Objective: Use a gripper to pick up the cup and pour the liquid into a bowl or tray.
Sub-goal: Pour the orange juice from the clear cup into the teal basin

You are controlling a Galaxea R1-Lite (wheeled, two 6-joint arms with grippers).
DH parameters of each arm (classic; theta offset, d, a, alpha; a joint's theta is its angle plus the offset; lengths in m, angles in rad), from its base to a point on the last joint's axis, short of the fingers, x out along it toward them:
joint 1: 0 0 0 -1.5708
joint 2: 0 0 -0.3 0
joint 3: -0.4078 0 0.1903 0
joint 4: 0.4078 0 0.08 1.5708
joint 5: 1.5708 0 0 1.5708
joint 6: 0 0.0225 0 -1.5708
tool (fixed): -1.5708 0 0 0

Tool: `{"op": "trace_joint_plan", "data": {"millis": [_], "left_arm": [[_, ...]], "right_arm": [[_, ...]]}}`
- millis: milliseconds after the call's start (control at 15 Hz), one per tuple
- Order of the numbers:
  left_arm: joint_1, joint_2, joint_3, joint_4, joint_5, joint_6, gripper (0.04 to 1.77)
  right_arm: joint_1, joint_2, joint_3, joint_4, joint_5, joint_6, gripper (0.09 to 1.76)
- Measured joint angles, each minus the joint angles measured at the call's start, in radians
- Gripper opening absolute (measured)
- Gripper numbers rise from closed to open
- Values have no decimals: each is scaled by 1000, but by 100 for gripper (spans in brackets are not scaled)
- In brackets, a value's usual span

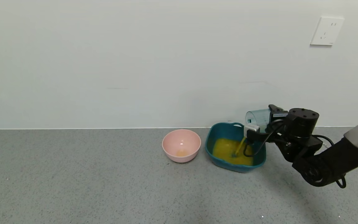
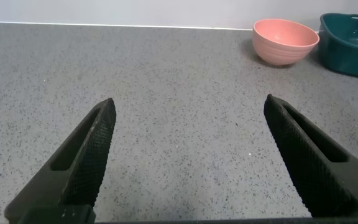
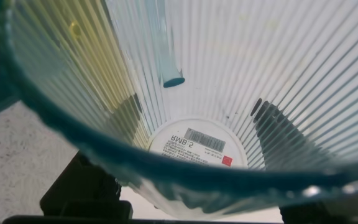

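Note:
My right gripper (image 1: 261, 124) is shut on the translucent blue-green cup (image 1: 257, 117), tipped on its side over the dark teal tub (image 1: 210, 137). A thin stream of orange-yellow liquid (image 1: 240, 145) runs from the cup's rim into the tub, where a pool of it (image 1: 228, 151) lies. In the right wrist view the ribbed cup (image 3: 241, 68) fills the frame, with a price label on its base (image 3: 194, 144), yellow film on one wall, and a dark finger (image 3: 284, 134) showing through the wall. My left gripper (image 2: 188, 106) is open and empty over bare counter, out of the head view.
A round pink bowl (image 1: 181, 145) with a little orange residue stands just left of the tub; it also shows in the left wrist view (image 2: 285, 41) beside the tub (image 2: 348, 46). The wall runs right behind both. A wall socket (image 1: 326, 31) is high on the right.

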Motion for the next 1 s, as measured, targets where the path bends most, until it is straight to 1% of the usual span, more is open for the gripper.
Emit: {"op": "trace_joint_plan", "data": {"millis": [333, 1000], "left_arm": [[0, 0, 0, 0, 0, 0, 172], [0, 0, 0, 0, 0, 0, 172]], "right_arm": [[1, -11, 6, 2, 0, -105, 134], [15, -26, 4, 6, 0, -266, 134]]}}
